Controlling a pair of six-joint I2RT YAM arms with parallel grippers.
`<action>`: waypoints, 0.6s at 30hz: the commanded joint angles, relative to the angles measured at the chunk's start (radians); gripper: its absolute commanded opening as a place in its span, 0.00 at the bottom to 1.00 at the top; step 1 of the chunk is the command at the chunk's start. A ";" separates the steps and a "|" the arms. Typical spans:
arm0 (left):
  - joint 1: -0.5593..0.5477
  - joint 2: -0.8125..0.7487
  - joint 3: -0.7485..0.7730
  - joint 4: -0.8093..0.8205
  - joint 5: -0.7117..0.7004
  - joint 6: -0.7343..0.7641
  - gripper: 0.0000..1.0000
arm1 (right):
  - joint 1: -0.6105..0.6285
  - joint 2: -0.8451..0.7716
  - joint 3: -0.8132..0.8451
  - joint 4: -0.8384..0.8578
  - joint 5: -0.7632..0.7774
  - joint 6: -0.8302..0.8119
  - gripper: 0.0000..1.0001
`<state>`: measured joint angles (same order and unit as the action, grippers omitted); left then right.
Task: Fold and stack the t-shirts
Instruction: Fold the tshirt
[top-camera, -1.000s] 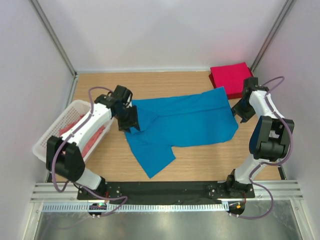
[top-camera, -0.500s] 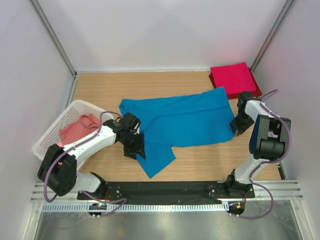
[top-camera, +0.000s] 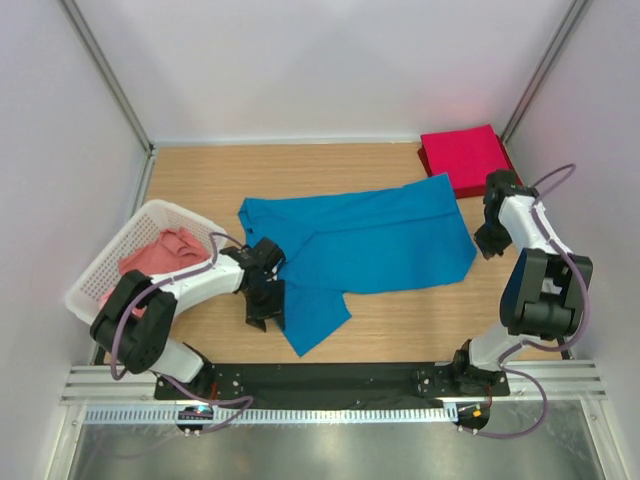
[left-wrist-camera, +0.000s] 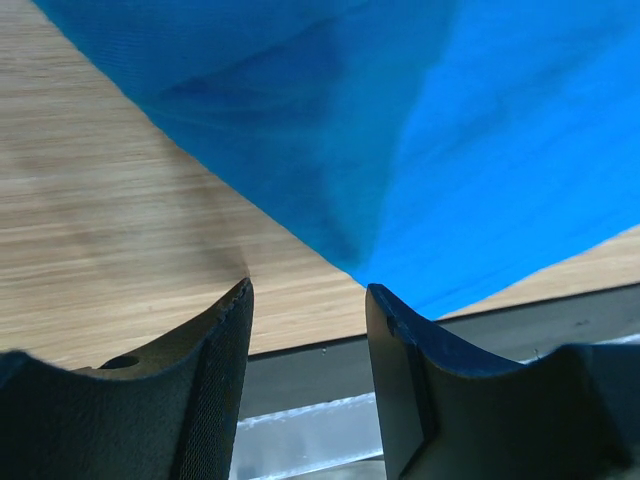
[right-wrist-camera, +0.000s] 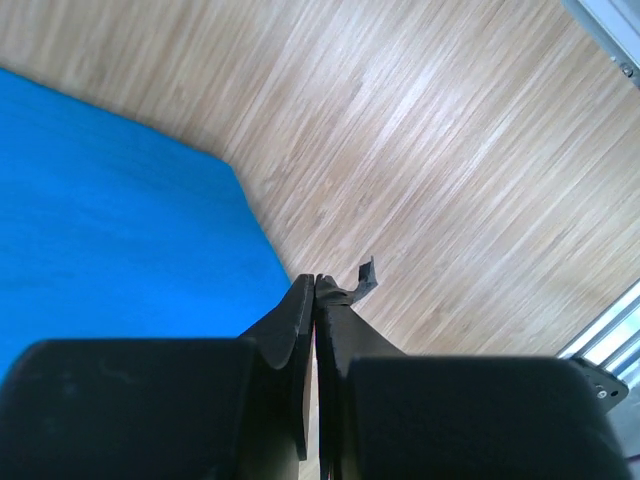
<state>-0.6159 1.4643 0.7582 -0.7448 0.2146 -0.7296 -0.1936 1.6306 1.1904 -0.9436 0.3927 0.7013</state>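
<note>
While blue t-shirt (top-camera: 370, 240) lies unfolded, L gripper (left-wrist-camera: 305, 295) spread at its edge, R gripper (right-wrist-camera: 316, 285) pressed together.

The left arm (top-camera: 195, 283) and the right arm (top-camera: 527, 218) are being shown as white shell links alternating with rounded black joint housings; a purple-grey cable (top-camera: 112, 352) is being carried in loose loops along the left one; a second cable (top-camera: 553, 174) of the same colour is being carried along the right; both arms are being borne on black base blocks (top-camera: 468, 362). The left gripper (left-wrist-camera: 305, 300) is being seen with broad, matt black fingers (left-wrist-camera: 200, 390), curved and finely grained, one pierced by a round hole (left-wrist-camera: 120, 362); the right gripper (right-wrist-camera: 316, 285) is being seen with slim black fingers (right-wrist-camera: 298, 340) and a small hooked tab (right-wrist-camera: 365, 275).
</note>
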 joint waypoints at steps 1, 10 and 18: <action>-0.004 0.014 0.003 0.018 -0.040 -0.027 0.50 | -0.004 -0.042 -0.017 0.008 -0.011 0.006 0.09; -0.004 0.037 0.023 0.024 -0.073 -0.059 0.50 | -0.027 0.032 -0.167 0.207 -0.176 0.089 0.28; -0.004 0.030 0.029 0.001 -0.081 -0.051 0.49 | -0.023 -0.013 -0.253 0.540 -0.423 0.084 0.32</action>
<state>-0.6159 1.4990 0.7696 -0.7486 0.1711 -0.7799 -0.2230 1.6680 0.9756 -0.6163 0.1188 0.7654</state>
